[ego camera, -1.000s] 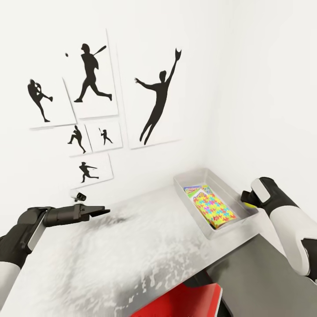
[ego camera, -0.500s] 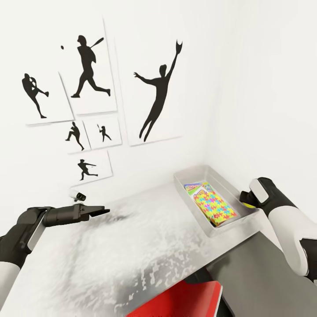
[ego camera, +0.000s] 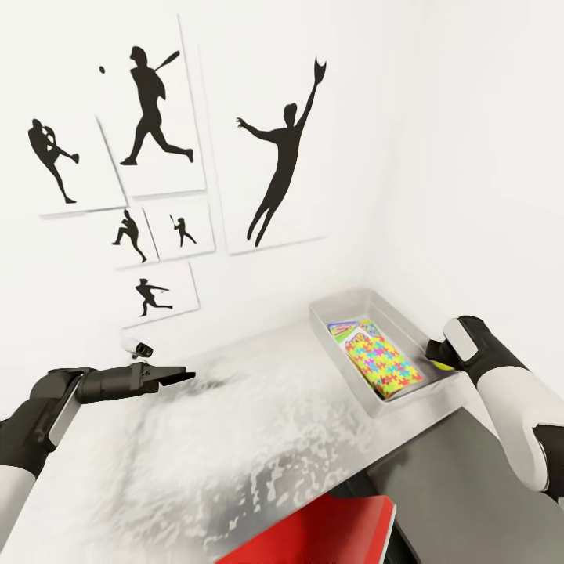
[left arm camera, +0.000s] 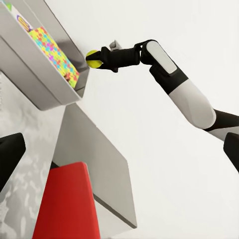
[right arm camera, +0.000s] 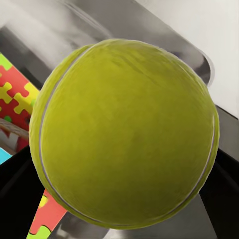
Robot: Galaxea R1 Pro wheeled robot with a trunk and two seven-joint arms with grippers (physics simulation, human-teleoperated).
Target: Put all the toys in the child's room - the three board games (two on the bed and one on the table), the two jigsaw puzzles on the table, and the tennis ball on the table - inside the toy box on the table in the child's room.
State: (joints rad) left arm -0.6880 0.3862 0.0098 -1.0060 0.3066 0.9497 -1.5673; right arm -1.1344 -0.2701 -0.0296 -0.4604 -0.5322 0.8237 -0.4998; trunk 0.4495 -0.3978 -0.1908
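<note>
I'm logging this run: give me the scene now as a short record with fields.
place: table by white wall with silhouette pictures
toy box: on table, holds a jigsaw puzzle over a printed box
right gripper: shut on tennis ball, at the box's rim
left gripper: held over table, holding nothing
chair: red, at table edge

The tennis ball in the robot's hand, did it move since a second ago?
Yes. The tennis ball sits in the right gripper by the toy box rim; the wall pictures' shift comes from the robot moving toward them, ball and all.
</note>
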